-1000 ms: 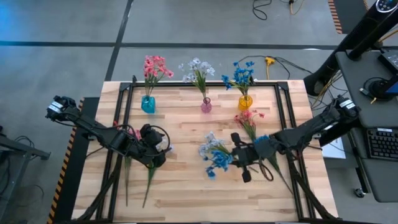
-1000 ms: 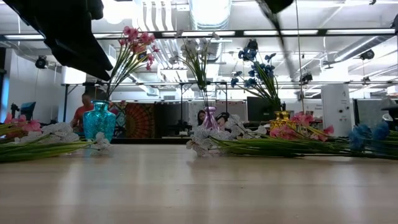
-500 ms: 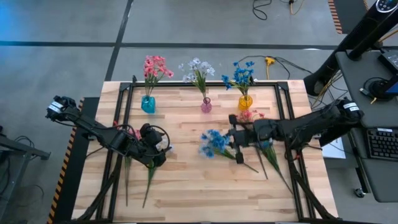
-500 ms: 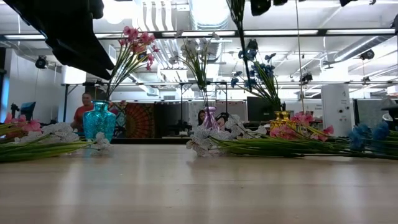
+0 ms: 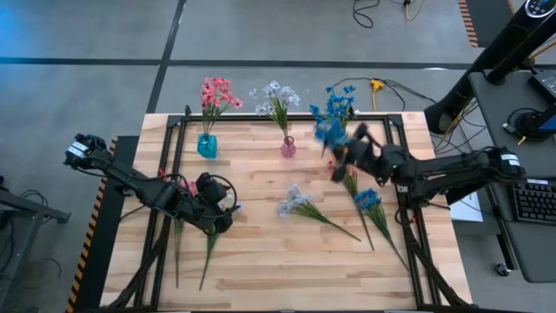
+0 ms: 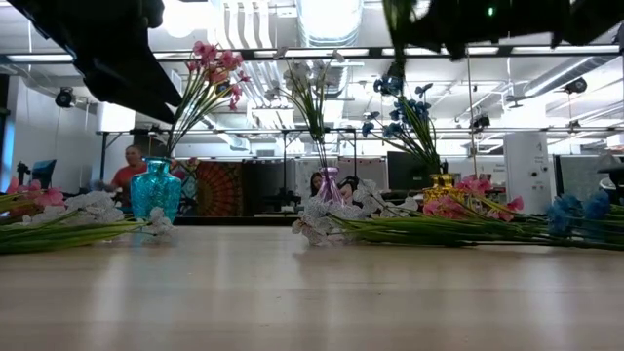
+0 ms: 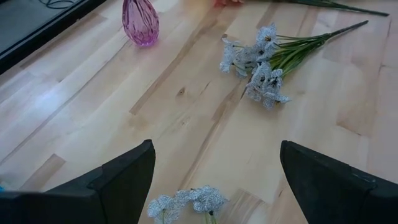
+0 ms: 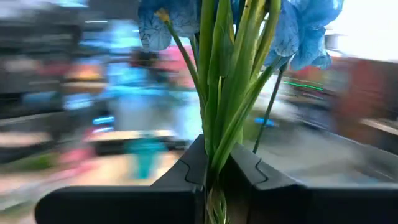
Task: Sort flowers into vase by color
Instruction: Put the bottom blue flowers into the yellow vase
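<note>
Right gripper (image 5: 340, 149): fingers clamped on the blue spray (image 5: 330, 133), lifted at two o'clock, near the yellow vase (image 5: 343, 143).
Left gripper (image 5: 228, 205): fingers wide, empty, at eight o'clock above the worktop (image 5: 261, 261).
Risk: long stem may miss the narrow neck, catch the blue flowers already inside, or tip the vase.
Remaining: white spray (image 5: 295, 203) lies at centre; another blue spray (image 5: 367, 199) at four o'clock.

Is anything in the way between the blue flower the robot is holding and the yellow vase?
Nothing visible blocks it. The right gripper holds the blue flower right beside the yellow vase, but blue flowers already fill that vase's mouth.
</note>
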